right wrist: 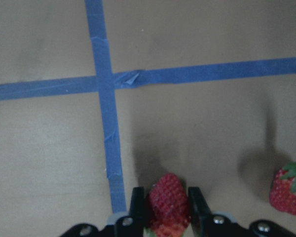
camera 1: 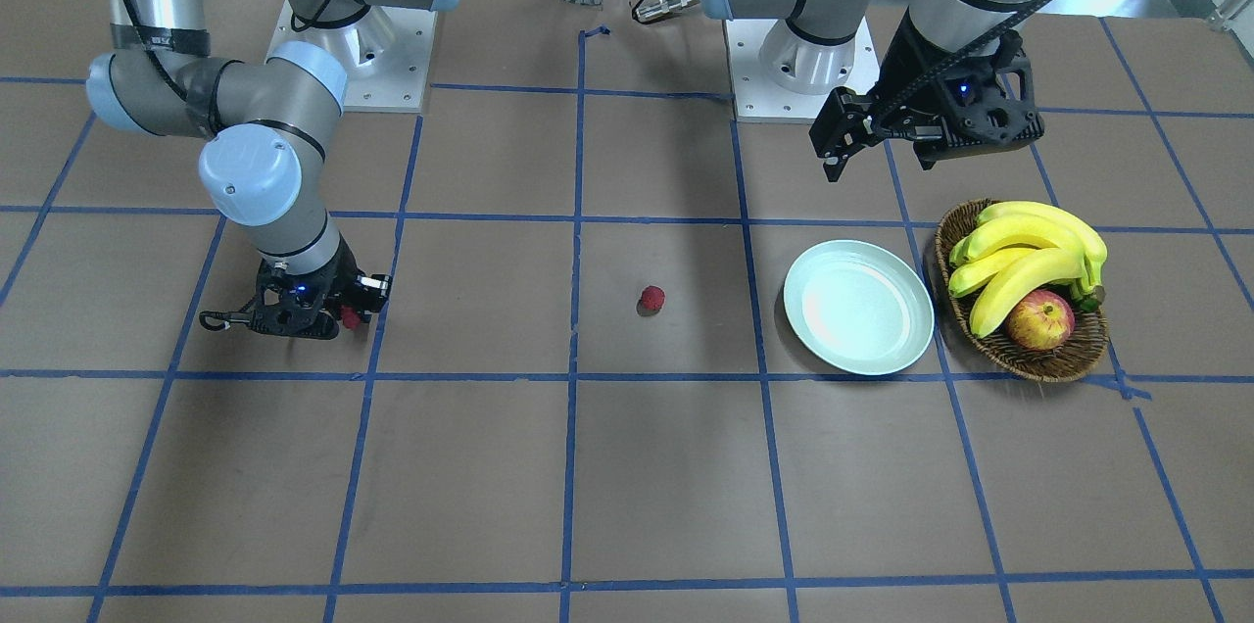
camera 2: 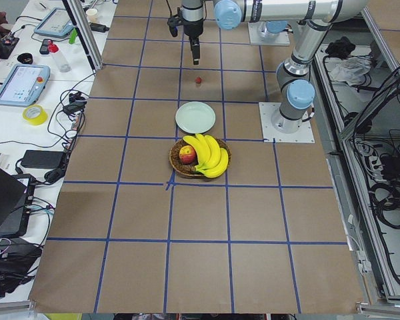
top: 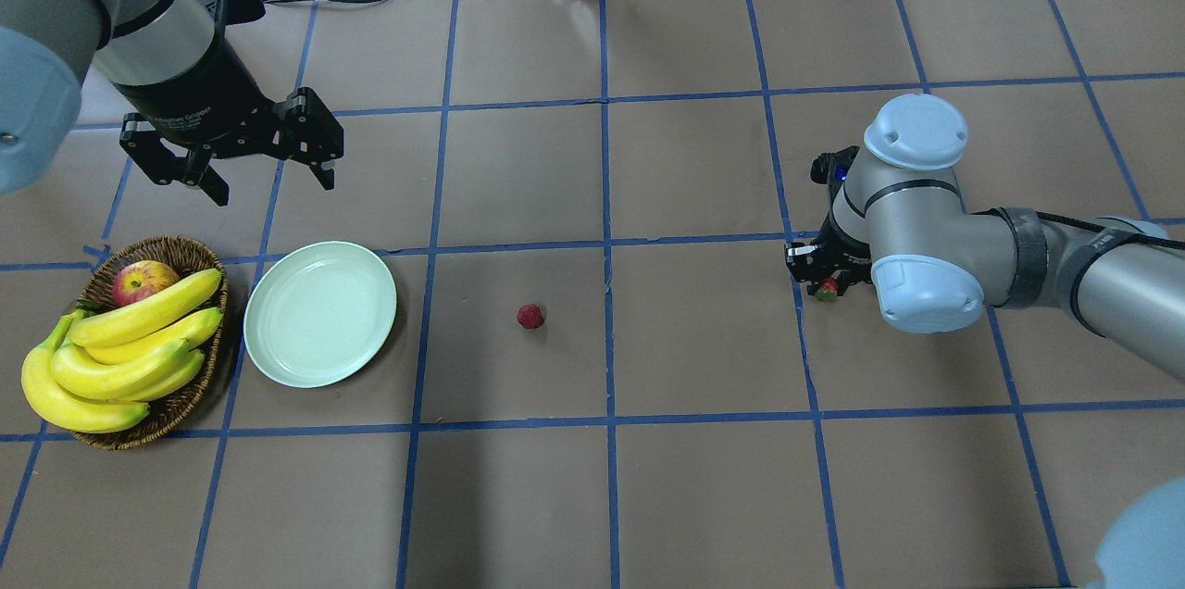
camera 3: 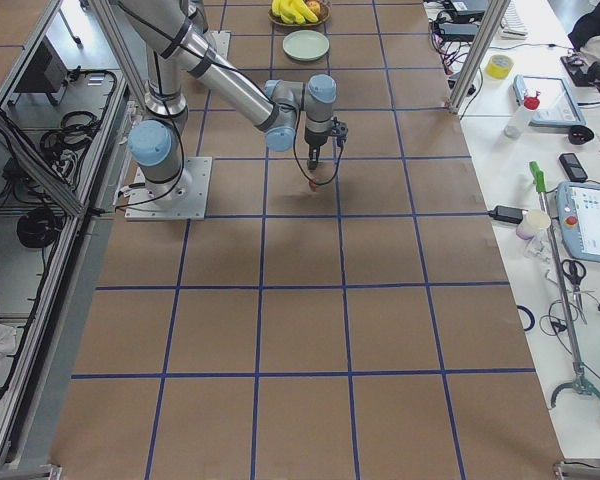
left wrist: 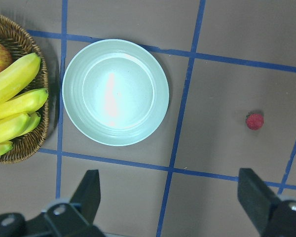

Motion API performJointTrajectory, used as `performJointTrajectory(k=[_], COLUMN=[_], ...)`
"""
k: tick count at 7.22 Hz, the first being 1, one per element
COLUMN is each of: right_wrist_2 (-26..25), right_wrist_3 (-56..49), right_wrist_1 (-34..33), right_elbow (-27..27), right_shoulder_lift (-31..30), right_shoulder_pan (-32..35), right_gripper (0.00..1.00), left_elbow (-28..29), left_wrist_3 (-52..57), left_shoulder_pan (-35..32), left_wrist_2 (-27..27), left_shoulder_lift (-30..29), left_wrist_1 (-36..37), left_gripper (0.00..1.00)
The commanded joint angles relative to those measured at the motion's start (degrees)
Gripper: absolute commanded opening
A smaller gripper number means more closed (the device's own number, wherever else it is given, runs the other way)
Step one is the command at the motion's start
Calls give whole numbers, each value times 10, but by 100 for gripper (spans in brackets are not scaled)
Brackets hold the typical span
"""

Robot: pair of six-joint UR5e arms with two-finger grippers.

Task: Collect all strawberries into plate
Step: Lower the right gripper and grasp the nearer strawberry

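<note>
**Item 1.** Right hand (right wrist: pixel 166 193), low over the counter (camera 1: pixel 666 486). Both fingers pressed flat against the sides of the held strawberry (right wrist: pixel 167 205). Berry red, conical, pebbled with seed pits. Long axis in line with the fingers, blunt tip outward, green cap back toward the palm.

**Item 2.** Second strawberry (right wrist: pixel 288 190), loose on the counter just beside the right hand, apart from the fingers. Leafy cap in view.

**Item 3.** Counter of flat, matte brown paper, ruled into squares by blue tape (right wrist: pixel 104 98), slightly wrinkled at the crossing.

**Item 4.** Third strawberry (top: pixel 530 316), alone mid-counter, between the right hand and the plate, touching neither.

**Item 5.** Plate (top: pixel 319 313), pale mint, round, shallow, glossy, with a raised rim. No berry in it yet. Well apart from the right hand, toward the robot's left, beyond the third strawberry. A long way sideways from the held berry.

**Item 6.** Left hand (top: pixel 273 184), fingers spread wide, gripping nothing, raised near the plate. Clearly the nearer of the two hands to it.

**Item 7.** Basket (top: pixel 176 244), brown woven wicker, just beside the plate on its far side from the berries. Bananas (top: pixel 120 357) smooth, yellow and curved. Apple (top: pixel 143 281) red-yellow. No part of the task.
</note>
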Motion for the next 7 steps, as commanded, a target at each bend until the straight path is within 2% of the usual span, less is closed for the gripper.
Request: performJointTrajectory(k=[1,2,3,5,6,7], right_wrist_2=[5,7,11,51,102,118], right_wrist_3=[20,49,105,254,318,365], right_wrist_1=[4,10,10,10,9,9], right_elbow=[-7,-27,-58,-129,-156,-199], right_shoulder_lift=[-4,-4,6,64,95,116], right_shoulder_pan=[3,19,65,159,203,238], right_gripper=[7,7,7,8,8,8], left_elbow=[-1,-1,-1,-1,-1,-2], left_wrist_3=[0,0,0,0,-1,0], left_shoulder_pan=[0,0,0,0,0,0], left_wrist_2=[1,1,2,14,15,16], left_shoulder_lift=[2,2,2,3,3,3], left_wrist_1=[-2,-2,-2,2,1,0], left_gripper=[100,100,100,100,100,100])
